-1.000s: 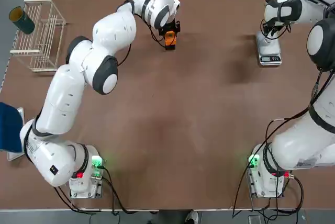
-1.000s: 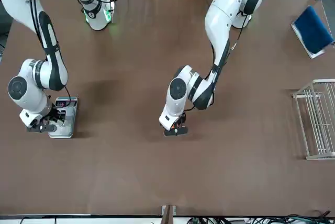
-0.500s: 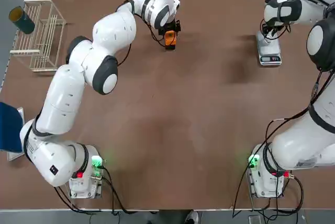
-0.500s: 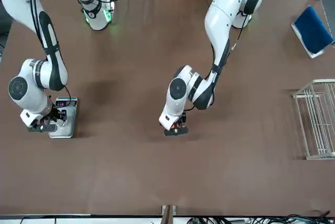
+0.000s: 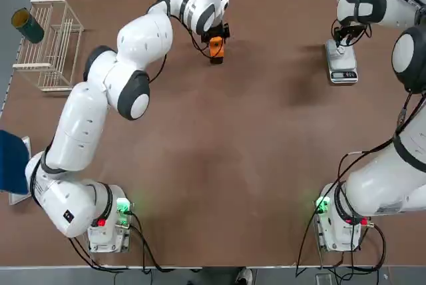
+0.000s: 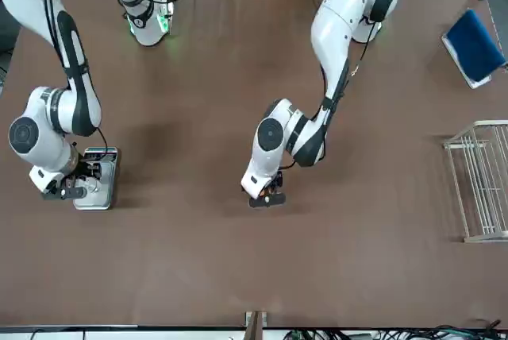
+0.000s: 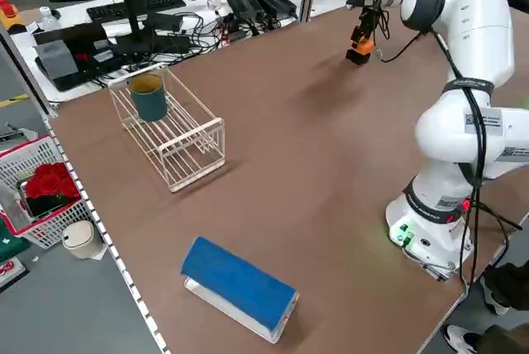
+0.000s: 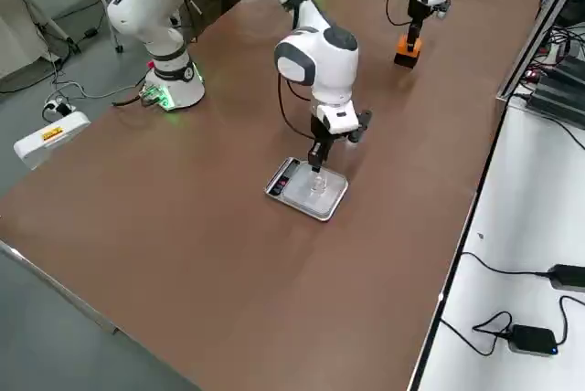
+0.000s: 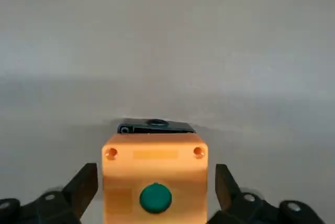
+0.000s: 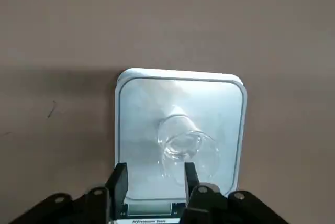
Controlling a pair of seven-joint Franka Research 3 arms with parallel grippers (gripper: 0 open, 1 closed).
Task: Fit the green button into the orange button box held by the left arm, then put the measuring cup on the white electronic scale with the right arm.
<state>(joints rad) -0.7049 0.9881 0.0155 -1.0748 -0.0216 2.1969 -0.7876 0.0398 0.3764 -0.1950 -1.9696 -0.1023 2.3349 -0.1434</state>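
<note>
The orange button box stands on the table at the far middle, with the green button set in its face. My left gripper is open just above it, a finger on each side with a gap to the box. The clear measuring cup stands on the white electronic scale at the far right. My right gripper hangs above the cup, open and holding nothing.
A wire rack with a teal cup at its end sits at the far left. A blue-topped block lies at the left edge. Cables run along the far edge. The arms' bases stand at the near edge.
My right gripper has barely moved and hangs open just above the cup on the scale. The left gripper stays around the orange box.
</note>
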